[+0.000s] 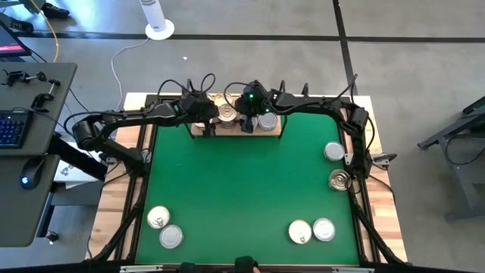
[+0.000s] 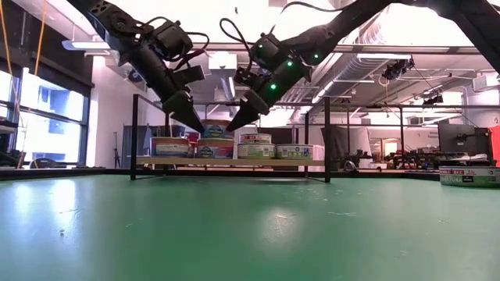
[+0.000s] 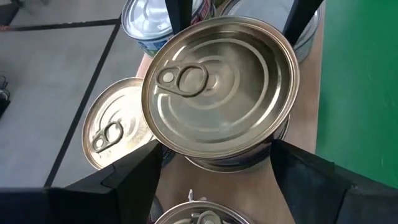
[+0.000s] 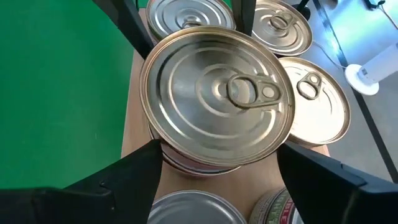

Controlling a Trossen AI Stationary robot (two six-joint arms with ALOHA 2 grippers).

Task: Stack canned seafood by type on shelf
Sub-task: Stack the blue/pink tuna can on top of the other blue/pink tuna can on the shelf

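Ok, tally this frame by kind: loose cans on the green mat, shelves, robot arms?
Loose cans on the mat: 6
Shelf: 1
Robot arms: 2
Total: 9

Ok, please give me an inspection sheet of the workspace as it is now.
Surface: green mat on a wooden table.
Job's things: shelf at the far edge holds several cans; six loose cans lie in pairs on the mat.
Clutter: nothing seen.
Grippers: left gripper and right gripper are both over the shelf, jaws on either side of a stacked can, grip unclear.
Cables: a white cable on the floor.
Surroundings: desk with keyboard, on the left.
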